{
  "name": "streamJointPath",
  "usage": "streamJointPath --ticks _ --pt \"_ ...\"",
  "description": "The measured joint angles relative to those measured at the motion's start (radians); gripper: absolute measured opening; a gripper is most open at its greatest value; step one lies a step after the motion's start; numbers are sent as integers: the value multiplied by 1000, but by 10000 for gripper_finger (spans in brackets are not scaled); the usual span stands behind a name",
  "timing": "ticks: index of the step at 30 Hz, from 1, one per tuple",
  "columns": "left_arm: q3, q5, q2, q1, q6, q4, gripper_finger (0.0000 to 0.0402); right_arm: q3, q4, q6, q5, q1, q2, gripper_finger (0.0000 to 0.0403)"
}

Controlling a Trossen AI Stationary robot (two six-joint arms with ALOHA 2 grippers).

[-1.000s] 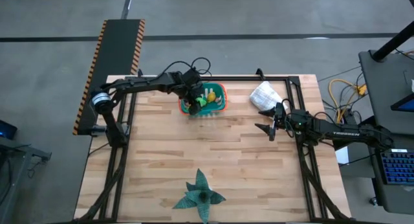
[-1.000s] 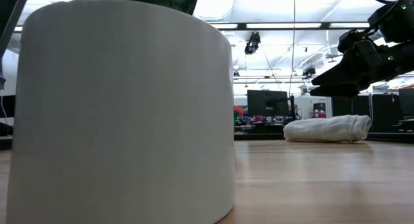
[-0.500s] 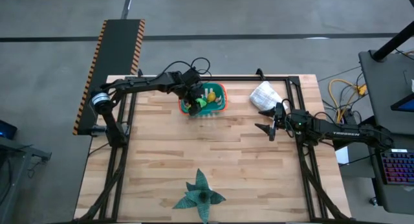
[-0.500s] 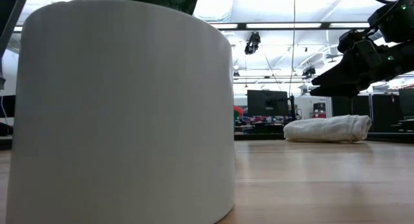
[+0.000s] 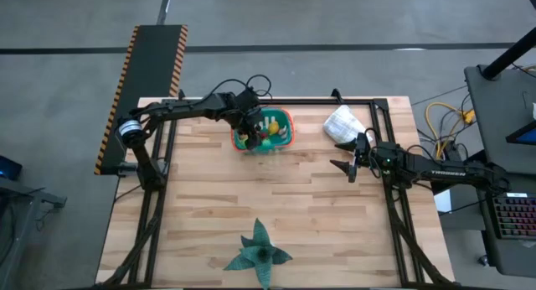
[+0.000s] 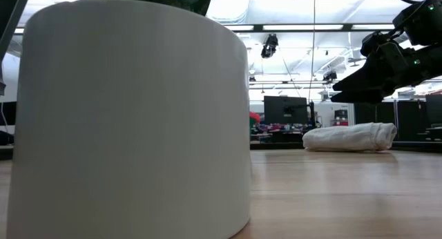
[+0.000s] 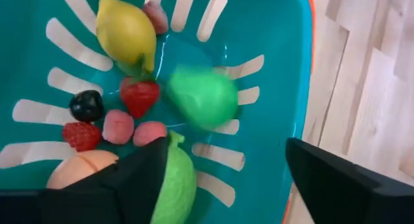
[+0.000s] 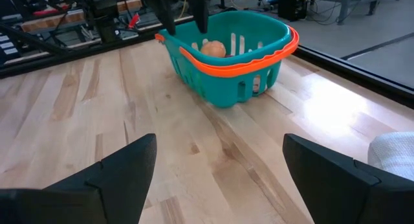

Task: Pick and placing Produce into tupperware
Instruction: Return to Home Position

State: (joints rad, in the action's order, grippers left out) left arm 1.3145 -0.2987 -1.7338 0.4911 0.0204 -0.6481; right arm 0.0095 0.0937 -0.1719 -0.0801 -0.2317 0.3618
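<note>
- Two grippers are in your sight, both spread wide and gripping nothing.
- Your left gripper (image 7: 223, 185) hangs directly over the tupperware (image 5: 291, 132), looking straight down into it.
- All the produce you can see lies inside the tupperware: a lemon (image 7: 125, 33), a strawberry (image 7: 140, 96), a green pear (image 7: 202, 98) that shows blurred, a dark berry (image 7: 87, 105), a raspberry (image 7: 81, 134), two pink pieces (image 7: 118, 125), a peach (image 7: 81, 169) and a second green piece (image 7: 176, 182).
- Your right gripper (image 5: 347, 166) hovers above bare wood, well to the right of the tupperware in the high view, and points towards it.
- One white folded cloth lies just right of the tupperware.
- One green leafy star (image 5: 260, 252) lies far from the tupperware, at the table's opposite edge.
</note>
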Motion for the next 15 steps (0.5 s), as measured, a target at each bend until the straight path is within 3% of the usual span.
streamJointPath --ticks 4,7,15 --pt "22 -5 2 -1 -48 -4 333 0 0 0 0 0 0 327" --pt "68 -11 12 -13 -94 6 340 0 0 4 0 0 0 327" --pt "230 -213 101 -109 -329 184 288 0 77 27 3 0 -1 327"
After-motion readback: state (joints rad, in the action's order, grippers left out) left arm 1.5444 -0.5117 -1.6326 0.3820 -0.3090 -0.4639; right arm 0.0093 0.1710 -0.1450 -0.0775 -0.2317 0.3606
